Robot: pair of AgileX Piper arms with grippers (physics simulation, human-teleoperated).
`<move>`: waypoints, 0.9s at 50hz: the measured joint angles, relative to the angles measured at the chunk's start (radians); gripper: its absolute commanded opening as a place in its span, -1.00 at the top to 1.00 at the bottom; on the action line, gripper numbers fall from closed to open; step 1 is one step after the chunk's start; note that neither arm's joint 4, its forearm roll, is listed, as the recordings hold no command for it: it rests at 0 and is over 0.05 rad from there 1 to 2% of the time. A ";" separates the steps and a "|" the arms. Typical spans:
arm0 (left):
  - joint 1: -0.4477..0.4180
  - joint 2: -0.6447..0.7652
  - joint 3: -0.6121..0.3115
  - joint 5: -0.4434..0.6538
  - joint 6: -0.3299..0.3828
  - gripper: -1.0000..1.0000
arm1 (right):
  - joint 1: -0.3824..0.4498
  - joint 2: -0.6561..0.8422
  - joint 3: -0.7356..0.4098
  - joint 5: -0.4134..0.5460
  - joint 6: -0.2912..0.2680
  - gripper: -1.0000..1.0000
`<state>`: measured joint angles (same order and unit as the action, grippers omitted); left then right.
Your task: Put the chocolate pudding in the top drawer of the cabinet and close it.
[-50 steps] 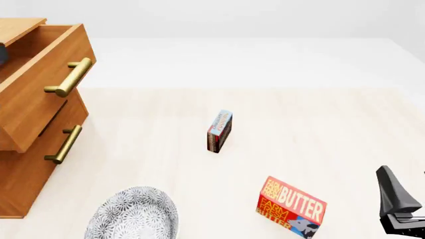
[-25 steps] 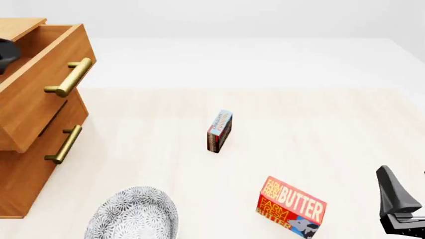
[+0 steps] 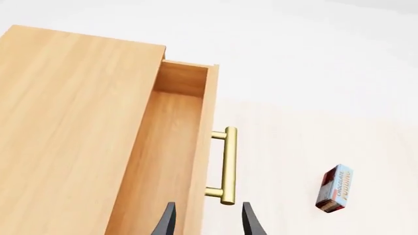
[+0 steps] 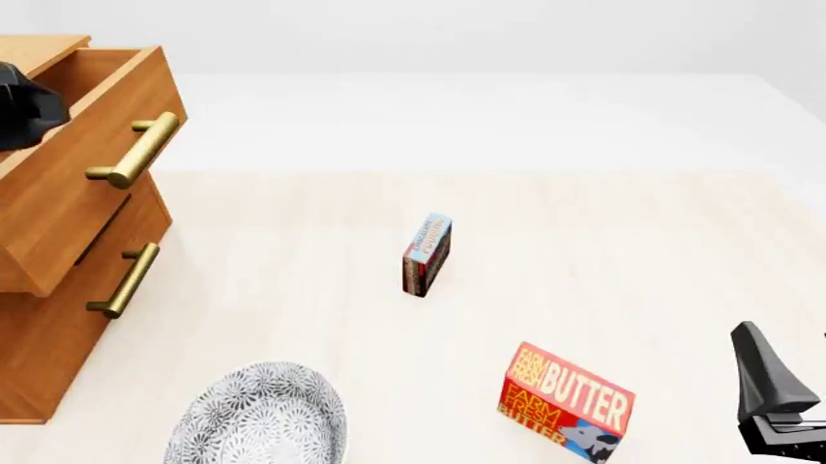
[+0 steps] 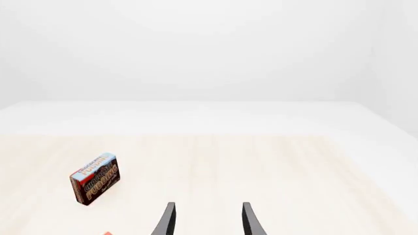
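Observation:
The chocolate pudding (image 4: 427, 254) stands on edge mid-table, a thin brown-red box with a blue-white top; it also shows in the left wrist view (image 3: 335, 189) and the right wrist view (image 5: 95, 179). The cabinet (image 4: 58, 319) stands at the left with its top drawer (image 4: 80, 155) pulled open and nothing visible inside (image 3: 166, 147). My left gripper (image 3: 207, 224) is open and empty, above the drawer's front panel near the brass handle (image 3: 225, 165); part of that arm (image 4: 23, 108) shows over the drawer. My right gripper (image 5: 207, 223) is open and empty, low at the right (image 4: 775, 401).
A red butter box (image 4: 566, 401) stands at the front, right of centre. A patterned grey-white bowl (image 4: 258, 416) sits at the front left, below the lower drawer with its brass handle (image 4: 126, 280).
The left arm has moved rightward into the front view over the open top drawer. The pudding, butter box, bowl and right arm have not moved.

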<state>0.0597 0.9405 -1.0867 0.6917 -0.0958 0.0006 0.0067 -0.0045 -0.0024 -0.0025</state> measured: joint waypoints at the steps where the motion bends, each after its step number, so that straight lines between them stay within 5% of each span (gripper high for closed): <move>1: 0.001 0.003 0.000 0.001 0.001 -1.00 | 0.000 0.000 0.000 0.000 0.000 -1.00; 45: 0.011 0.127 0.002 -0.019 0.037 -1.00 | 0.000 0.000 0.000 0.000 0.000 -1.00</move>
<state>0.0705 1.0675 -1.0847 0.6725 -0.0583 0.0006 0.0067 -0.0045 -0.0024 -0.0025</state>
